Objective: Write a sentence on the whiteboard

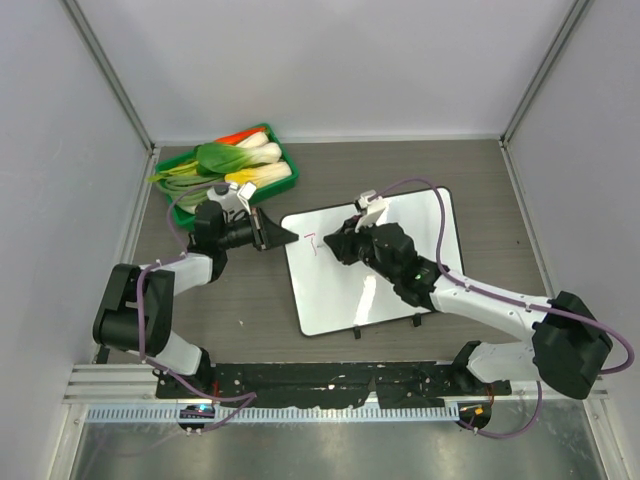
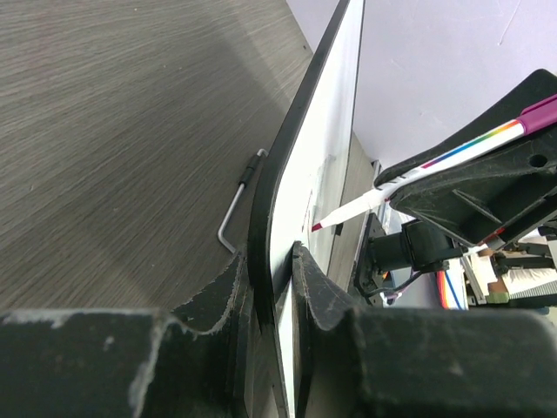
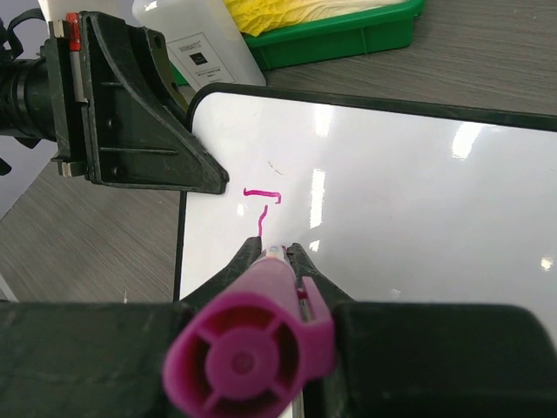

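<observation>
The whiteboard (image 1: 400, 270) lies slanted on the table; it also shows edge-on in the left wrist view (image 2: 322, 157) and face-on in the right wrist view (image 3: 418, 200). My left gripper (image 1: 285, 237) (image 2: 270, 270) is shut on its upper left edge, one finger on each face. My right gripper (image 1: 335, 245) (image 3: 274, 252) is shut on a magenta-capped marker (image 3: 252, 348) (image 2: 435, 161), tip down on the board. Of the sentence, only a pink T-shaped stroke (image 3: 261, 205) (image 1: 311, 242) shows, just ahead of the tip near the left edge.
A green tray (image 1: 290, 160) (image 3: 348, 35) of leafy vegetables stands behind the left gripper. The left gripper's white camera mount shows beside it. The board's black feet (image 1: 415, 320) point toward the arm bases, and a wire foot (image 2: 235, 205) shows under its edge. Grey walls enclose the table.
</observation>
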Controlling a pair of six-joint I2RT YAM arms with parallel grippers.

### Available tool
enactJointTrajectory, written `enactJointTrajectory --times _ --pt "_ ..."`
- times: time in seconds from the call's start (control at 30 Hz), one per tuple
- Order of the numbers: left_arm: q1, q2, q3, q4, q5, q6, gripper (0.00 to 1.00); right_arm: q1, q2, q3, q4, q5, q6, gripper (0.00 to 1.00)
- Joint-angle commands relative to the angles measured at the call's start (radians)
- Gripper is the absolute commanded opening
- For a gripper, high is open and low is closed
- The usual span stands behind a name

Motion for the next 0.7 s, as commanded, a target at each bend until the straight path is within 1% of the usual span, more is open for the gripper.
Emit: enactJointTrajectory --times 0.0,0.4,0.67 --pt "-0.028 -0.015 0.015 -0.064 -0.008 0.143 0.0 0.016 0.005 0.009 -0.001 0.025 -0.016 0.01" --pt "-0.028 -0.018 0.016 -0.082 -0.009 0.152 0.0 0.031 -0.045 -0.037 -0.028 0.104 -0.01 0.01" --pt "-0.03 -0.017 0.019 -0.088 -0.009 0.155 0.0 0.031 -0.045 0.001 -0.036 0.175 -0.013 0.01"
